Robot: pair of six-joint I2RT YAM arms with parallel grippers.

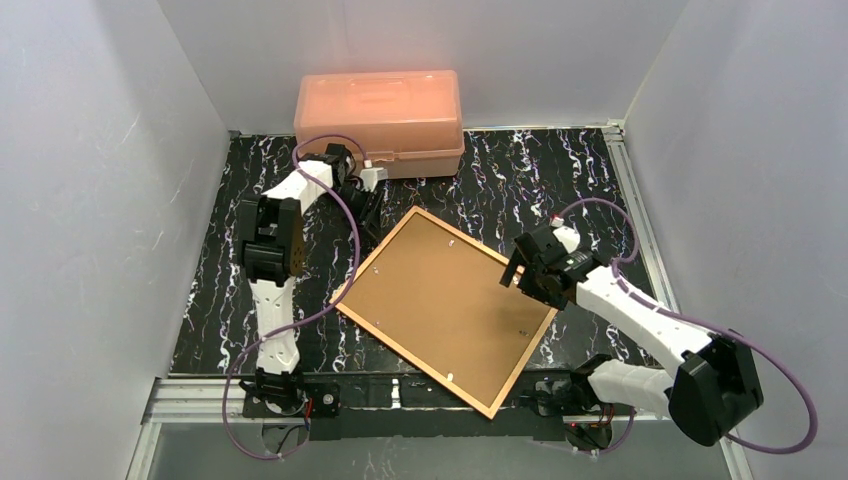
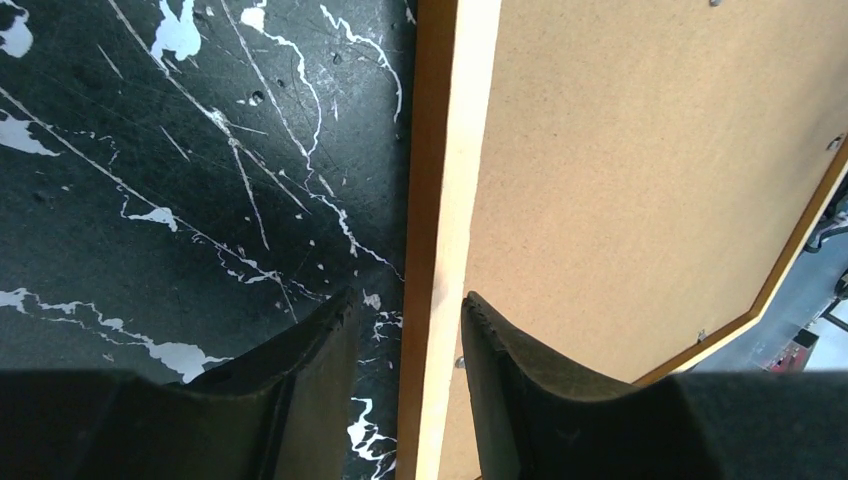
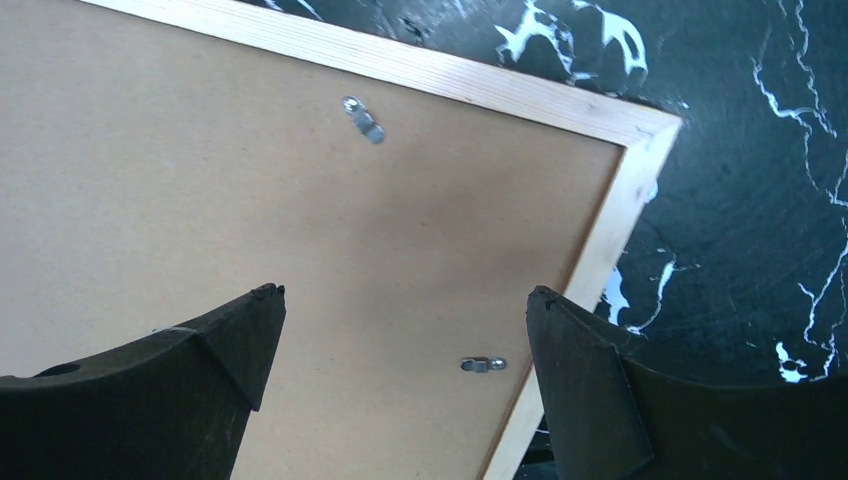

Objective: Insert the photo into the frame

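The frame [image 1: 385, 252], with its thin orange-brown wooden border, lies back side up and turned diagonally on the black marbled table. A brown backing board [image 1: 450, 300] fills it. The photo is out of view. My left gripper [image 1: 368, 215] is at the frame's upper-left side. In the left wrist view its gripper [image 2: 405, 305] straddles the frame border [image 2: 440, 180] with a gap on each side, so it is open. My right gripper [image 1: 520, 272] hovers open over the frame's right corner. In the right wrist view that gripper [image 3: 400, 295] spans backing board [image 3: 250, 220] with a metal clip on it.
A pink translucent plastic box [image 1: 380, 108] stands at the back, just behind the left wrist. Small metal clips [image 3: 363, 118] [image 3: 483, 364] sit on the backing board near the border. The frame's near corner [image 1: 488, 410] overhangs the metal rail at the table's front edge.
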